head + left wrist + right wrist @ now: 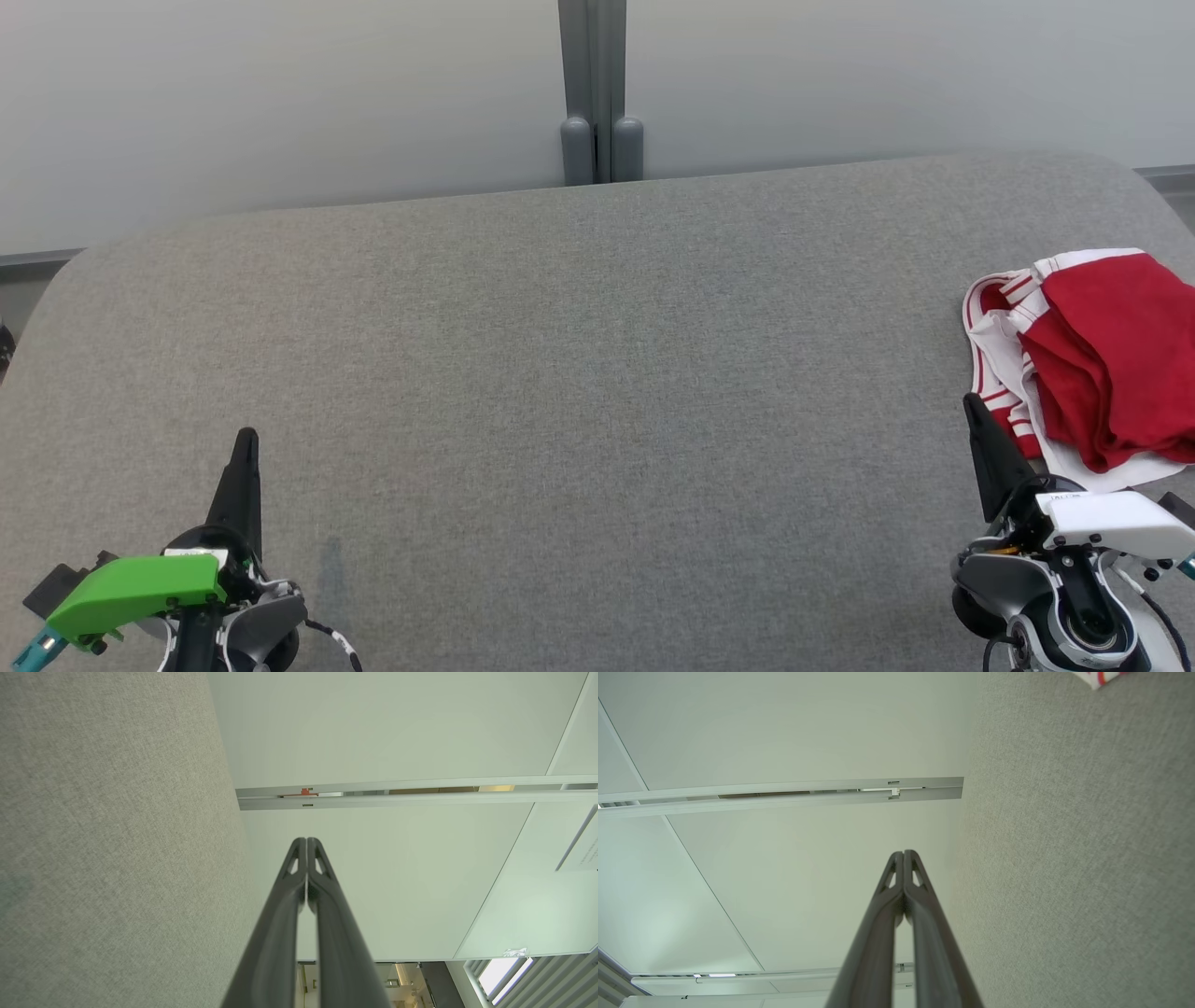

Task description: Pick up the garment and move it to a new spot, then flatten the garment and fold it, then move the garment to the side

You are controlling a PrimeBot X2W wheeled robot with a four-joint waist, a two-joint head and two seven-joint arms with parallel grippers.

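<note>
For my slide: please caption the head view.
Red and white cloth garment folded beside shut right gripper; left gripper shut.

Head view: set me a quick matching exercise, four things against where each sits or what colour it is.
1 garment
2 left claw
3 right claw
4 grey post

a behind the table, at its far edge
b lower left, green cover
c red and white, table's right side
d lower right, white cover

Pairs: 1-c, 2-b, 3-d, 4-a

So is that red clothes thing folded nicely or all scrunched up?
Folded, though not perfectly neatly. The garment lies in a layered, folded bundle near the table's right edge, fairly flat, its edges a bit uneven.
</note>
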